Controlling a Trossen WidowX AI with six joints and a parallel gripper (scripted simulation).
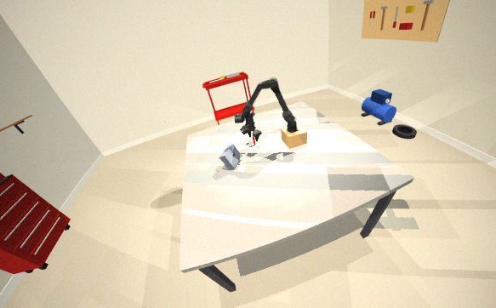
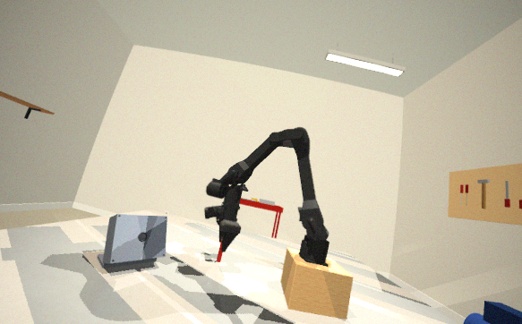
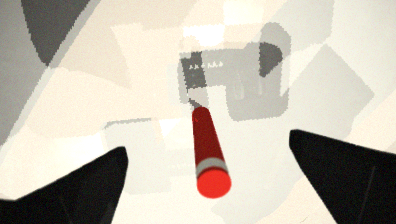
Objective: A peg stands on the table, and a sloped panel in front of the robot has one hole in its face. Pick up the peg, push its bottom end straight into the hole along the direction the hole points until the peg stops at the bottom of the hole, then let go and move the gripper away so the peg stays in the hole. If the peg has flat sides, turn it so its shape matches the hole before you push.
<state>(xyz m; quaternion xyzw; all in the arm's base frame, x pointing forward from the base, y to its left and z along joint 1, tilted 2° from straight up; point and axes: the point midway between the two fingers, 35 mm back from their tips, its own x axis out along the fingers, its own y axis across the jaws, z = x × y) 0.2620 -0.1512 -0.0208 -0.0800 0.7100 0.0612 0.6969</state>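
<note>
A round red peg (image 1: 253,141) (image 2: 219,255) (image 3: 213,184) with a grey band near its top stands upright on the table (image 1: 247,200). My gripper (image 1: 253,137) (image 2: 224,247) (image 3: 209,146) is open and points down over the peg. In the wrist view the peg's top shows between the two wide-apart fingers, with nothing gripped. In the exterior view the fingertips hide the peg's top. The blue-grey sloped panel (image 1: 229,158) (image 2: 123,237) stands to the left of the peg. Its dark round hole (image 2: 142,237) is near the middle of the face.
The arm's base sits on a wooden block (image 1: 294,139) (image 2: 318,286) to the right of the peg. A red cart (image 1: 230,111) (image 2: 260,206) stands behind the table. A red tool chest (image 1: 13,221) and a blue compressor (image 1: 379,109) stand away from the table.
</note>
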